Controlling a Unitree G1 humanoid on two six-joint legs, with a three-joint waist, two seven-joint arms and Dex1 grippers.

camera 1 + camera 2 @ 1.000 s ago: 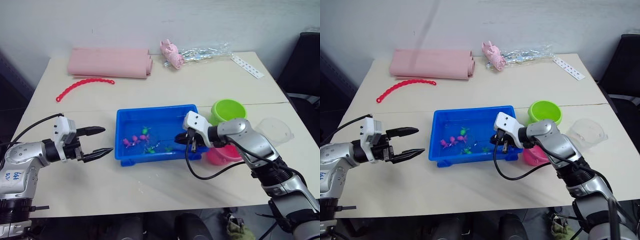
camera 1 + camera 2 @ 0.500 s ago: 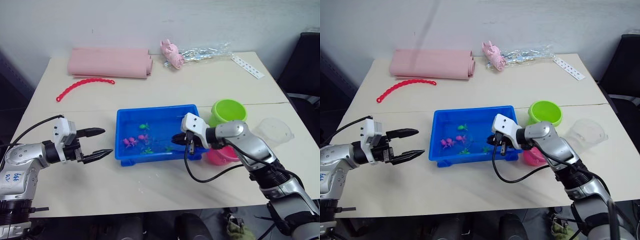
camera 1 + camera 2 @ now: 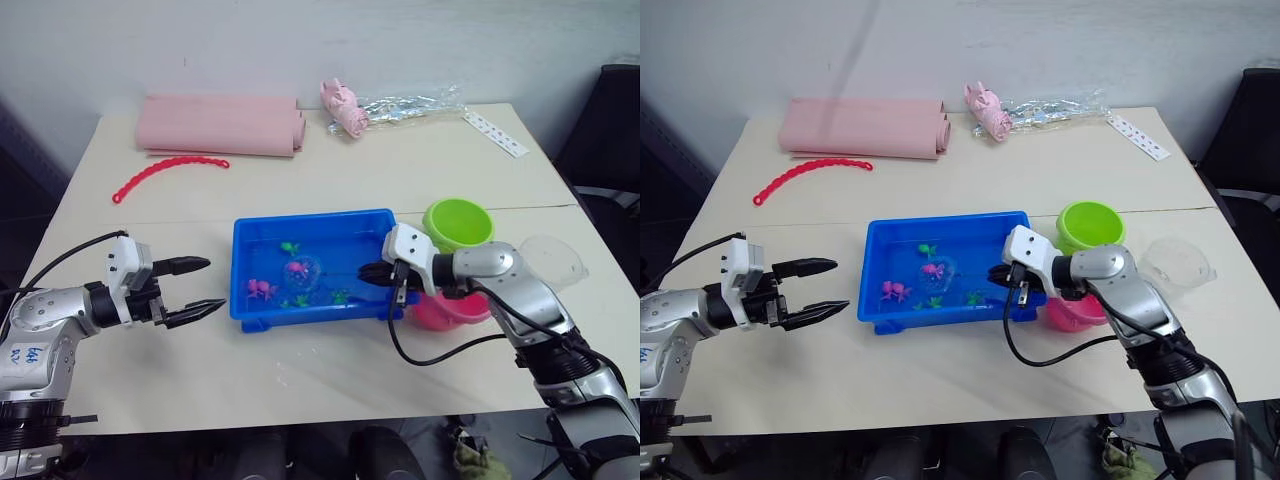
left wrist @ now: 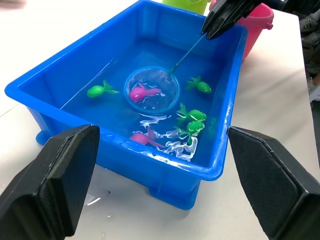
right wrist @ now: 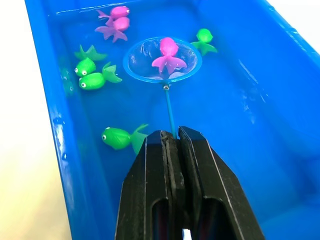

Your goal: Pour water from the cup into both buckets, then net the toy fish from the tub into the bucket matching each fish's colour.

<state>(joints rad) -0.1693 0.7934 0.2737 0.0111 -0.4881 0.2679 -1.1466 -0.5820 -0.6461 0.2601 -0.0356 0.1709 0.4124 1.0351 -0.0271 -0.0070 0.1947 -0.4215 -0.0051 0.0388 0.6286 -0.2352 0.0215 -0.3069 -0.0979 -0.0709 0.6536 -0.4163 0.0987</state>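
Beige table | right gripper clamps net handle, pink fish inside | lift level toward pink bucket | left gripper spread, idle

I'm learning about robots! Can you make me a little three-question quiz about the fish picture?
1. What colour is the fish inside the net?
2. True or false: the left gripper holds the net.
3. Which bucket should the netted fish go in: A) the green bucket, B) the pink bucket, C) the cup?

Key: 1. Pink. 2. False; the right gripper pinches the handle over the tub. 3. B.
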